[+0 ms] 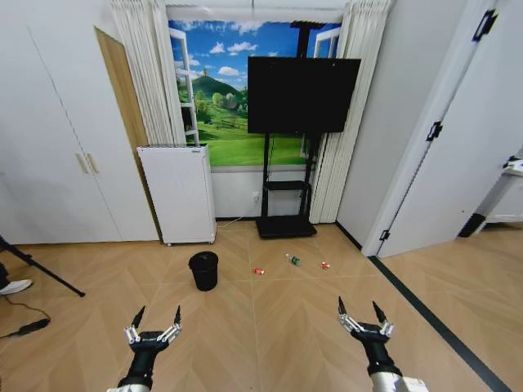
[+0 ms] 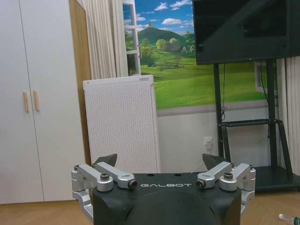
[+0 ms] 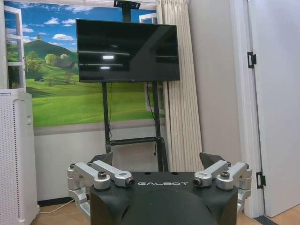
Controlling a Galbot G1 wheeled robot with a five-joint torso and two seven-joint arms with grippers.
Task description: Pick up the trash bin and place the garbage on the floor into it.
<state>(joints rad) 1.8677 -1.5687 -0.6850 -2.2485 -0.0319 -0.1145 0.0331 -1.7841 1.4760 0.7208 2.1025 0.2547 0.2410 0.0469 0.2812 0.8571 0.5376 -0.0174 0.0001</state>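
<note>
Trash bin [image 1: 203, 270] stands upright on the wood floor [image 1: 270, 327], ahead of the left hand [image 1: 157, 317] and slightly to its right; fingers spread, nothing held. Right hand [image 1: 361, 309], also spread and empty, is farther off. Left arm nearer. Beyond the bin: white perforated appliance [image 1: 177, 193]. Litter lies right of the bin: red can [image 1: 258, 270], clear bottle [image 1: 292, 260], second red piece [image 1: 325, 265]. Labels too small to read.

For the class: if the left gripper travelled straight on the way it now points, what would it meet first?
Probably the tall white perforated appliance: the open left gripper points at about its right edge, nothing between. Depth is unclear.
</note>
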